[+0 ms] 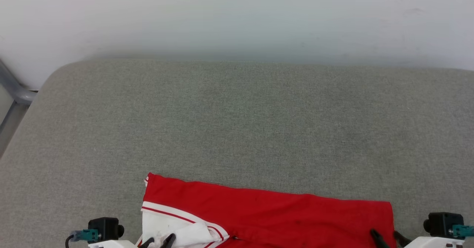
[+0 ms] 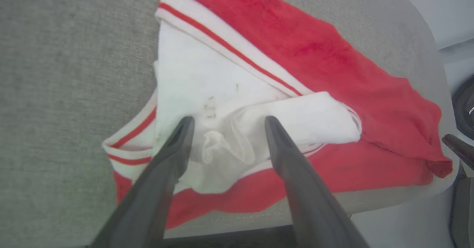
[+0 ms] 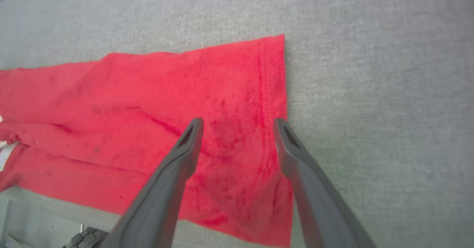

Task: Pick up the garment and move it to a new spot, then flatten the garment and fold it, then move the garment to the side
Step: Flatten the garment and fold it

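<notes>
The garment (image 1: pixel 266 214) lies along the near edge of the worktop (image 1: pixel 237 122), gathered into a long red band running left to right. A white sleeve (image 2: pixel 207 89) is bunched at its left end, and a stitched hem (image 3: pixel 264 92) squares off its right end.

It looks like a light, limp knit with a slightly fuzzy face. I expect it to sag and drape the moment it is lifted and to hold no shape of its own. It should not be slippery, and the coarse grey weave covering the worktop will likely drag on it, so lifting seems wiser than sliding. Nothing about it is fragile.

The sleeve is rumpled into soft folds and edged by white trim (image 2: pixel 229 48) with a thin red stripe. The red body shows shallow creases and some darker specks.

The left gripper (image 2: pixel 228 121) hovers over the crumpled sleeve with its jaws spread apart and holding nothing. The right gripper (image 3: pixel 239 122) is poised above the hem end, its jaws likewise parted and empty.

The best holds, to my eye, are the doubled hem on the right and the thick trim or sleeve seam on the left. A pinch through several layers there would keep the band taut between the two arms.
</notes>
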Robot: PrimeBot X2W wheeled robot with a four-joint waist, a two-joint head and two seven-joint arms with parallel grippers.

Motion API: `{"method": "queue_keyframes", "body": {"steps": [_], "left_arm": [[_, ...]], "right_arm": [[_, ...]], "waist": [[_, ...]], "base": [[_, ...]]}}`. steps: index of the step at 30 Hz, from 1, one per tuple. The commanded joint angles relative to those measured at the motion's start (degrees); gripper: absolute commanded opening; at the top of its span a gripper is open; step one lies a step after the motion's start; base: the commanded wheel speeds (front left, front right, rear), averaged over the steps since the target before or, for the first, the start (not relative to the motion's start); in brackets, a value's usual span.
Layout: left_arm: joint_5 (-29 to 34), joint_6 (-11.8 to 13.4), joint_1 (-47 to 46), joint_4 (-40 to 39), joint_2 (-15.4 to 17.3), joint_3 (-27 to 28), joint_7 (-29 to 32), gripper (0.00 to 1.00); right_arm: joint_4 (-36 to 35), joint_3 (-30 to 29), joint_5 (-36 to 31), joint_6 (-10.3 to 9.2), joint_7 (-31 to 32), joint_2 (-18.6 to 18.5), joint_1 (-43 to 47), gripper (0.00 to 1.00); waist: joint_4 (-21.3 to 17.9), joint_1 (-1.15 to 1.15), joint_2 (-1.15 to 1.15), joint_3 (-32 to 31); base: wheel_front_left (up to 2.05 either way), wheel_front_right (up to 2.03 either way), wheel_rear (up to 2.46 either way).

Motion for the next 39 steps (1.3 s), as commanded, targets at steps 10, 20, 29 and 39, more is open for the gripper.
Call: {"method": "queue_keyframes", "body": {"steps": [10,20,29,39], "left_arm": [[8.77,3.42,-3.71,-2.98,0.51,2.39,-10.74,1.0],[20.22,8.26,-6.5,-8.51,-1.08,3.65,-22.69,1.0],[29.28,10.7,-6.35,-12.36,-3.15,4.09,-24.31,1.0],[32.49,9.88,-6.81,-12.99,-4.15,3.28,-24.42,1.0]], "right_arm": [[-2.15,-1.7,-2.01,-0.03,-1.67,-0.39,-1.81,1.0],[-3.08,-4.47,-2.37,-0.03,9.74,-5.28,-1.82,1.0],[-1.56,-2.57,-1.29,-0.03,13.72,-4.44,-1.8,1.0],[4.12,1.62,1.2,-0.02,15.52,-2.18,-3.0,0.04]], "waist": [[-0.3,0.01,0.0,-2.3],[1.28,0.01,0.0,-2.25],[3.46,0.01,0.0,0.69],[3.94,0.01,0.0,2.68]], "base": [[0.0,0.0,0.0],[0.0,0.0,0.0],[0.0,0.0,0.0],[0.0,0.0,0.0]]}}
